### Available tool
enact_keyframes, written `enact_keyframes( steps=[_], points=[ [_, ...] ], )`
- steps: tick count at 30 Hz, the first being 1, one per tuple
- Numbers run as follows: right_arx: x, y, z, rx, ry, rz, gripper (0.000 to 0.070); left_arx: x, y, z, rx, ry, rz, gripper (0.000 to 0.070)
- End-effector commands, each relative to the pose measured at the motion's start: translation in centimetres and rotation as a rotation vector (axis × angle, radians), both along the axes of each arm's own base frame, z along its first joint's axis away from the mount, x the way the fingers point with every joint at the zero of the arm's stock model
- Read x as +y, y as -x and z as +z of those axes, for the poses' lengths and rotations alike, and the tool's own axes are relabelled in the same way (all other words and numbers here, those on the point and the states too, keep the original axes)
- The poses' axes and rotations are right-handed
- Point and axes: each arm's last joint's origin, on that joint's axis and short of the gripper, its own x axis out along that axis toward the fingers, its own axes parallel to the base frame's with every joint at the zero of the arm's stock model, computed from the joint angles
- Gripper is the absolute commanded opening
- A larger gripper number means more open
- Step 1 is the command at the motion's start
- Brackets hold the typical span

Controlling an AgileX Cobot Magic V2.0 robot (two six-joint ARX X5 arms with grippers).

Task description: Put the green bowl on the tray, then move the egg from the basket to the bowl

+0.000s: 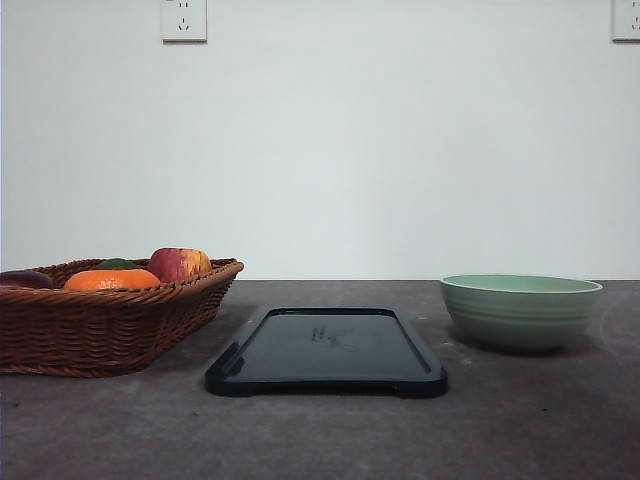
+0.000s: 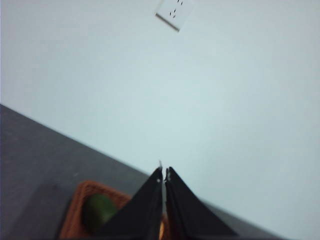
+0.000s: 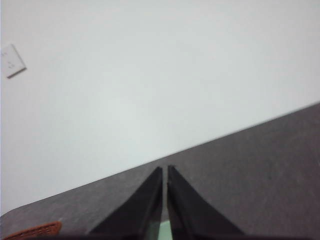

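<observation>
The pale green bowl [image 1: 520, 309] stands on the dark table at the right, beside the tray. The navy-black tray [image 1: 327, 350] lies flat in the middle with nothing on it. At the left sits the wicker basket [image 1: 100, 318]; the egg is hidden among its contents. In the left wrist view my left gripper [image 2: 164, 175] is shut with nothing in it, held up short of the basket. My right gripper [image 3: 165, 172] is shut and empty too, above the table, with a sliver of the pale green bowl [image 3: 164, 232] between its finger bases.
In the basket lie a red-yellow apple [image 1: 180, 264], an orange fruit [image 1: 112, 280], a green fruit [image 1: 117, 264] and a dark purple one [image 1: 25, 279]. The white wall behind the table carries power sockets [image 1: 184, 19].
</observation>
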Motion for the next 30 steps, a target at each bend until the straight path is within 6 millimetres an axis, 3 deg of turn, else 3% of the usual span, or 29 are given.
enact_keyframes(
  steps=[1, 7, 12, 21, 30],
  points=[
    [0.0, 0.1, 1.3, 0.016, 0.038, 0.007, 0.0009, 0.0, 0.3, 1.4, 0.01, -0.044, 0.006, 0.0],
    [0.2, -0.3, 4.9, 0.104, 0.128, 0.032, 0.0009, 0.0, 0.3, 5.0, 0.137, -0.118, 0.011, 0.0],
    [0.3, -1.7, 6.6, 0.215, 0.181, 0.058, 0.0009, -0.1, -0.7, 7.3, 0.277, -0.179, 0.006, 0.0],
    [0.8, -5.1, 6.7, 0.487, 0.184, 0.22, 0.0009, -0.5, -3.8, 9.5, 0.556, -0.295, -0.095, 0.0],
    [0.9, -7.5, 6.1, 0.692, 0.294, 0.285, 0.0009, -1.2, -6.9, 9.5, 0.759, -0.31, -0.32, 0.0]
  ],
)
